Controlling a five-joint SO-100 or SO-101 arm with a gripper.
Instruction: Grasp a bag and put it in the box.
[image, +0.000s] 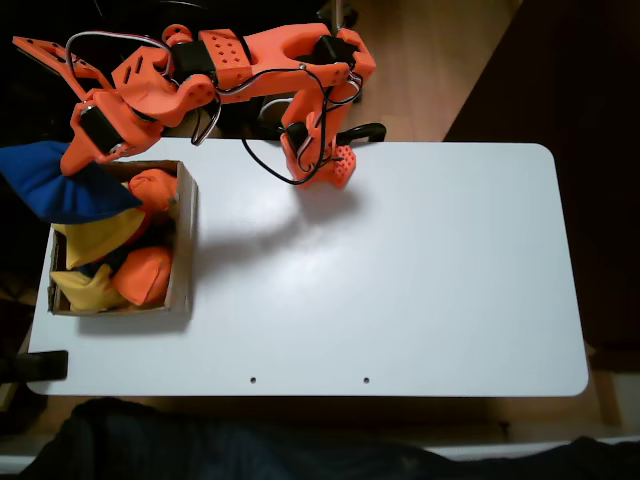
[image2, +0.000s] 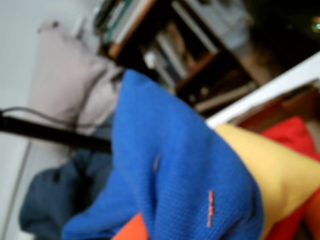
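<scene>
Tool (image: 88, 168) was closed on the blue bag (image: 55, 185), holding it up at the box's (image: 185, 240) far-left corner, partly outside the rim in the fixed view. Box, on the table (image: 400, 270), already had yellow and orange bags. Step in hand: carry/placing. Next move probably needs shift toward box centre, then release.

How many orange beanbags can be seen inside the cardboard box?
2. One orange beanbag lies at the far end of the box in the fixed view, the other orange beanbag near the front. More may be hidden under the blue bag.
</scene>
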